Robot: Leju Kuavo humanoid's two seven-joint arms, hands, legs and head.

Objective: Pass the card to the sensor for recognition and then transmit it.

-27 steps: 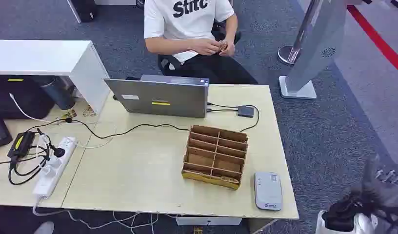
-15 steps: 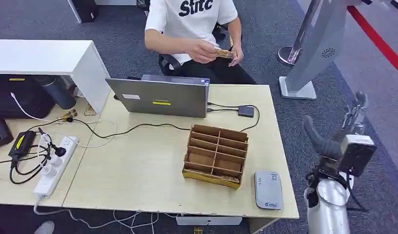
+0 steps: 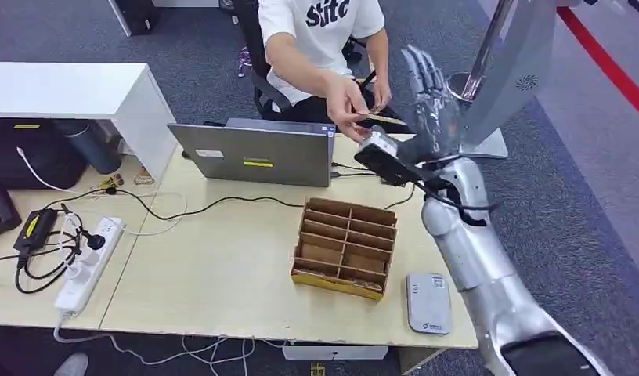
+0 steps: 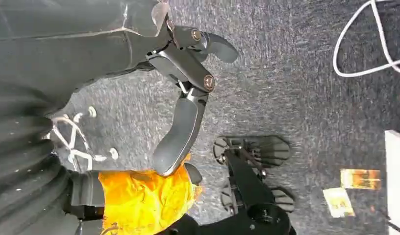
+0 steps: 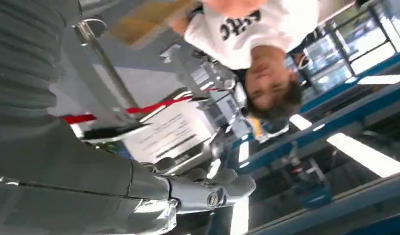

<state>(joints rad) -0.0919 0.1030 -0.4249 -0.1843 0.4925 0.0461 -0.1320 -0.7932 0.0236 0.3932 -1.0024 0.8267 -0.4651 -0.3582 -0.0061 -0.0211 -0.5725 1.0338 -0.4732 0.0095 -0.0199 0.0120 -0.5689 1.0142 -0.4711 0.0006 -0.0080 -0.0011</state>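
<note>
Two hands meet above the far edge of the pale wood-grain counter point(image 3: 222, 266). My right hand point(image 3: 427, 94) is raised past the silver laptop point(image 3: 254, 154), its dark fingers point(image 3: 423, 69) straight and spread, holding nothing. Just beside it, the seated person's hand point(image 3: 346, 100) pinches a thin flat tan card point(image 3: 379, 119), its edge pointed toward my palm; I cannot tell whether they touch. My silver forearm runs back over the near right corner of the counter, to the right of the rounded grey card sensor point(image 3: 430, 304). Left of the sensor sits a slotted brown cardboard organizer point(image 3: 346, 248). My left hand point(image 4: 186, 98) hangs over speckled grey carpet point(image 4: 296, 88), its smooth grey thumb and dark fingers apart and empty.
</note>
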